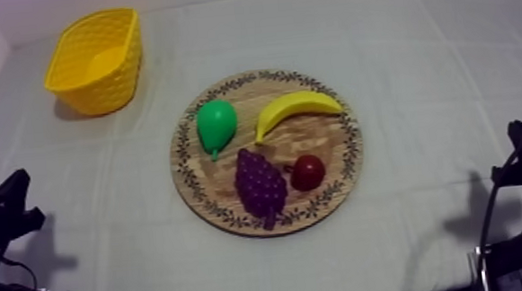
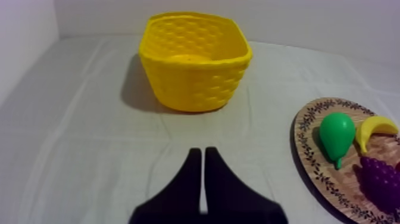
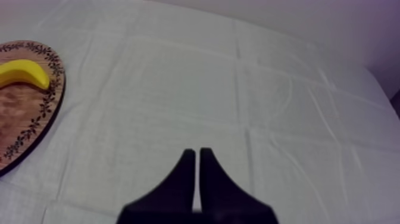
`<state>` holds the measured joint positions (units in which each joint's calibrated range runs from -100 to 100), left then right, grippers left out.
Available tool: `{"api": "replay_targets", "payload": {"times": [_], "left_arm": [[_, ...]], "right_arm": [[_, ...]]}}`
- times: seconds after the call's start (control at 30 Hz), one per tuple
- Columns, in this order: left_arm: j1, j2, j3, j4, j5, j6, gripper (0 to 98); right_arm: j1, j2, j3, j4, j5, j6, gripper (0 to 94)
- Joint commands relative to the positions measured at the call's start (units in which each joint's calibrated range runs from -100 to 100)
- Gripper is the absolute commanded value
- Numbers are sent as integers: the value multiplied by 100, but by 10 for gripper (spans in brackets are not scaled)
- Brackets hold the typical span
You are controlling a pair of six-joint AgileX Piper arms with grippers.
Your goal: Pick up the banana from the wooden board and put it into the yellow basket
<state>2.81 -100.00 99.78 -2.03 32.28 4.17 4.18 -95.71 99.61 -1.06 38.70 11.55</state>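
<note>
Both pressed together on nothing: left gripper [image 2: 202, 152] facing the yellow basket [image 2: 193, 80], right gripper [image 3: 197, 153] over bare cloth [image 3: 178, 89] — parked high, no reach begun. Banana [image 1: 297, 108] untouched on wooden board [image 1: 351, 148], far side, beside pear [image 1: 216, 126]. Basket at left — probably left arm's job.

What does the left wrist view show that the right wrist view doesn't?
Left wrist, not right wrist: the yellow basket, the pear and the grapes on the wooden board, and my left gripper, fingers together as a narrow wedge. Right wrist, not left wrist: my right gripper, also shut on nothing, over cloth beside the board. Both: the banana lying on the board, and the cloth.
</note>
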Motion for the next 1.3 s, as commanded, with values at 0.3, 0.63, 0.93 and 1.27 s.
{"api": "replay_targets", "payload": {"times": [0.3,0.63,0.93,1.27], "left_arm": [[12,0,-1,1,-3,21,2],[13,0,-1,1,-3,19,2],[13,0,-1,1,-3,-33,2],[13,0,-1,1,-3,-17,2]], "right_arm": [[3,-5,5,1,1,0,4],[3,-5,5,1,1,0,4],[3,-5,5,1,1,0,4],[3,-5,5,1,1,0,4]]}}
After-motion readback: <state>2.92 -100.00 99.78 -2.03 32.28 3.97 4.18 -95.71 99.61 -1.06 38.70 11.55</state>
